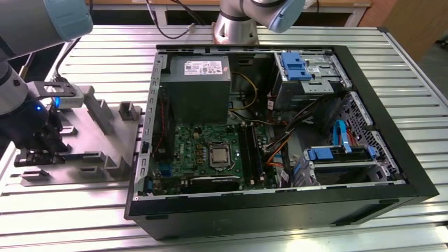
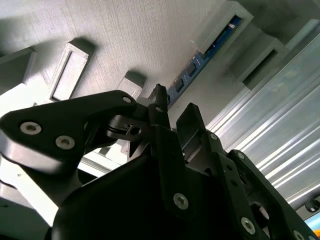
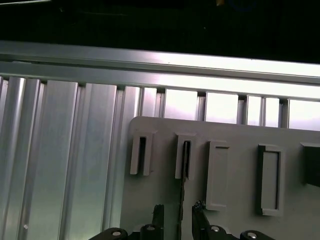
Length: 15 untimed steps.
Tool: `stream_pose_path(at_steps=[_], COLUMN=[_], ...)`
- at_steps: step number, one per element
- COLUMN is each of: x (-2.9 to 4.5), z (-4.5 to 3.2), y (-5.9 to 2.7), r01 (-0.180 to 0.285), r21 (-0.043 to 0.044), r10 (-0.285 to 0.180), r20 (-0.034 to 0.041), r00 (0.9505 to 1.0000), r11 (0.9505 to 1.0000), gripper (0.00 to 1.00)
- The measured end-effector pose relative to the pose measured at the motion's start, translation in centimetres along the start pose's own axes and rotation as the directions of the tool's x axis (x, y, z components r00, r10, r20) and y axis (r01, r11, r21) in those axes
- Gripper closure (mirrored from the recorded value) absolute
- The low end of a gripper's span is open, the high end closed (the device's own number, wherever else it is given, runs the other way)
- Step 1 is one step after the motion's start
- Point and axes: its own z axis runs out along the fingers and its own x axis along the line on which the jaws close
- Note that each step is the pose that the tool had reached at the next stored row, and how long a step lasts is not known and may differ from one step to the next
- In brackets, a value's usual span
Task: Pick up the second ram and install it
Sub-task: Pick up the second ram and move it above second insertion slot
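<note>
we see the gripper (image 3: 178,209) low over the grey fixture plate (image 3: 235,137), with its two dark fingers (image 3: 158,217) spread apart and the second ram (image 3: 183,190) standing between them. in the first wrist view the ram shows edge-on as a thin dark strip. one end sits in a narrow slot block on the plate and the rest runs back toward the gripper, passing through the gap between the fingertips. a sliver of plate shows on each side of the strip, so we judge the fingers are straddling it without pinching it. in the second wrist view the same strip (image 2: 207,50) shows its blue-green face with a row of dark chips. it stands upright on its long edge, held by the fixture's slotted blocks, and its near end disappears behind the fingertips. the relation that matters is this: the ram's long axis lies along the plate and runs straight between the fingers, its two flat faces turn toward the two finger pads, and the gripper sits near the middle of the strip, not at one end. in the exterior view the arm (image 1: 10,84) hangs over the fixture at the exterior view's left, on the slatted aluminium table (image 1: 70,210). the open computer case (image 1: 413,178) lies beside the plate to the exterior view's right, and the long black slot rails (image 1: 250,152) on its green motherboard (image 1: 203,139) are well apart from the ram. we judge the pick has not begun, and the ram rests wholly in the fixture.
</note>
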Motion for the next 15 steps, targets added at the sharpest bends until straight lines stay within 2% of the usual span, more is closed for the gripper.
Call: stream_pose_path(at_steps=[6,7,15], x=[0.0,0.0,0.0], z=[0.03,0.04,0.14], y=[0.0,0.0,0.0], r01=[0.0,0.0,0.0], r21=[0.0002,0.0002,0.0002], r10=[0.0,0.0,0.0], r20=[0.0001,0.0001,0.0001], r00=[1.0,1.0,1.0], r11=[1.0,1.0,1.0], gripper=[0.66,0.73,0.73])
